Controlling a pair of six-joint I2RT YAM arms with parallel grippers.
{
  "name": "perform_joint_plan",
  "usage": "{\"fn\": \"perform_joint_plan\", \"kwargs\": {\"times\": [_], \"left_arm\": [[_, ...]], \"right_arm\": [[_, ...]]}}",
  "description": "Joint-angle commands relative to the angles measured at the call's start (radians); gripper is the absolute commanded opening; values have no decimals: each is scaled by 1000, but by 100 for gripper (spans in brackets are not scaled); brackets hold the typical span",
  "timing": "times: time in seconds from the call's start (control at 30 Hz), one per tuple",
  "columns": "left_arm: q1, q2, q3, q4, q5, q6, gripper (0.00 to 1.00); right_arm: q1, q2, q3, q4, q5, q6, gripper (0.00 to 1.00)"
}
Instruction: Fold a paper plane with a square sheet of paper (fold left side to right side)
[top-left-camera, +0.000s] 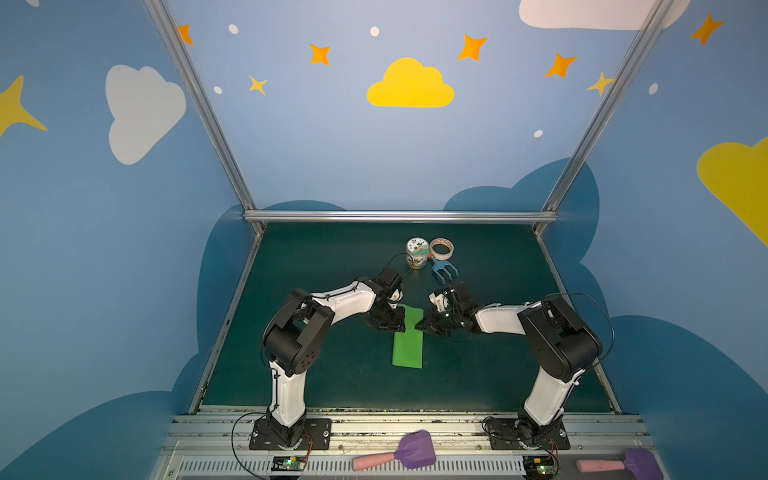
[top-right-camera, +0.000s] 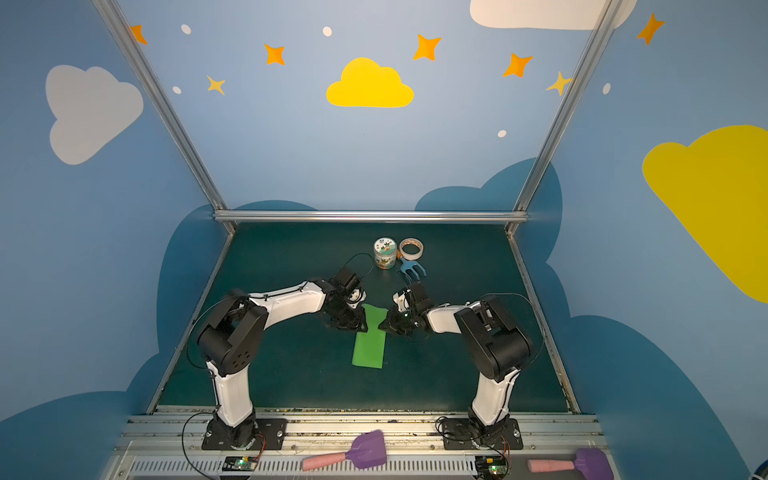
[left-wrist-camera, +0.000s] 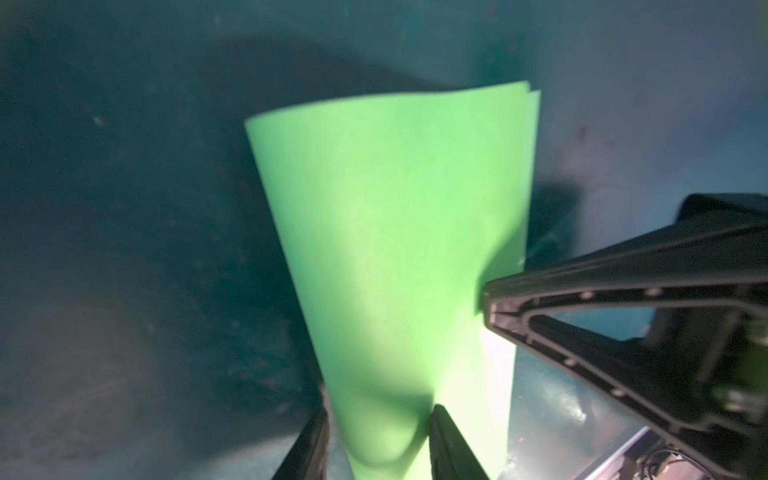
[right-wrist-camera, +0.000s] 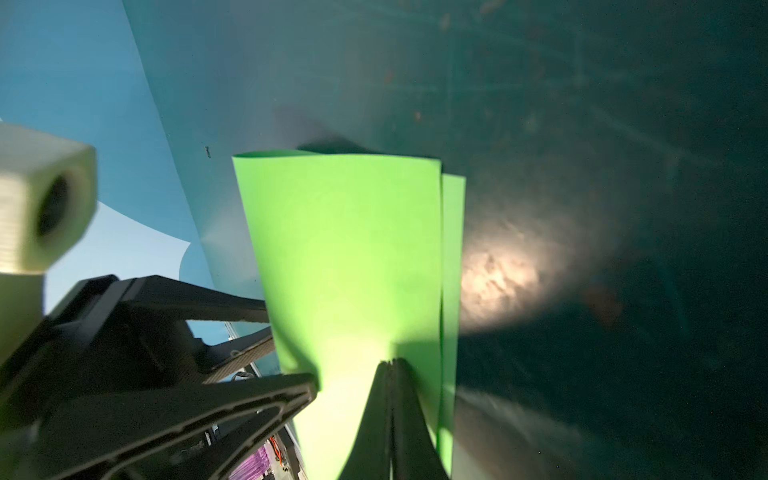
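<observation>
Dark green tabletop (top-left-camera: 316, 374), folded green paper (top-left-camera: 408, 349) lying at lower centre, small printed jar (top-left-camera: 417, 252), tape roll (top-left-camera: 451, 248), blue toy rake (top-left-camera: 444, 269) clustered just above.

No legible text — print on the jar (top-left-camera: 417, 254) is too small.

Both arms reach inward from their bases and meet near the middle. The left arm (top-left-camera: 345, 300) and right arm (top-left-camera: 500, 321) are each bent at the elbow, forearms nearly level, wrists tipped downward. The left gripper (top-left-camera: 398, 328) has its jaws parted; the right gripper (top-left-camera: 423, 325), close opposite it, has its jaws pressed tight together, tips low
</observation>
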Motion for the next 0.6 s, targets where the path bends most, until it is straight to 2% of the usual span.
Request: {"fn": "perform_joint_plan", "kwargs": {"times": [0.0, 0.17, 0.27, 0.43, 0.47, 0.57], "left_arm": [[32, -68, 45, -43, 13, 19, 45], [50, -141, 29, -2, 87, -17, 46], [49, -153, -20, 74, 151, -65, 34], [45, -156, -111, 196, 210, -122, 7], [44, -155, -123, 206, 214, -127, 4], [42, -150, -168, 251, 218, -143, 4]], "right_arm": [[11, 22, -67, -90, 109, 20, 0], [15, 12, -91, -89, 137, 33, 0], [16, 11, -96, -91, 148, 39, 0], [20, 9, -98, -107, 166, 43, 0], [20, 8, -98, -111, 170, 42, 0], [19, 9, -100, -114, 176, 41, 0]]}}
